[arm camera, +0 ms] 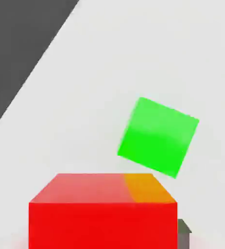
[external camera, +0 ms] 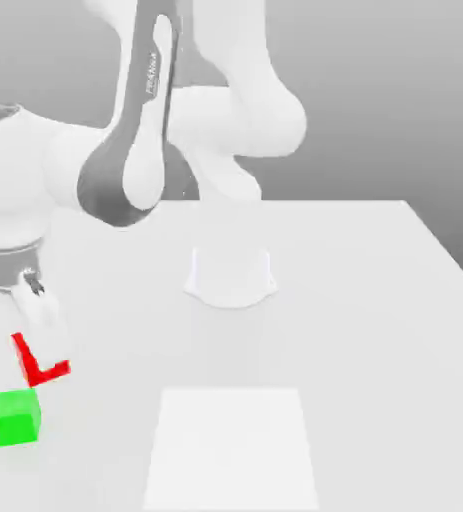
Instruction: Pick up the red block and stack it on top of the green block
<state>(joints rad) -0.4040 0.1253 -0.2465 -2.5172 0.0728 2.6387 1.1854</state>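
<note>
Relative to the green block [external camera: 16, 418], the gripper [external camera: 41, 345] pinches the red block [arm camera: 103, 225] above and slightly off to one side; pickup appears complete, with alignment, lowering and release outstanding.

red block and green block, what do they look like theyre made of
The bright red block looks like smooth, solid plastic or painted wood: its colour is flat, with no grain or seams showing. The bright green cube could be the same, matte to satin, since its faces are plain and evenly coloured with no sharp highlights. Looks alone can't settle plastic versus painted wood.
</note>
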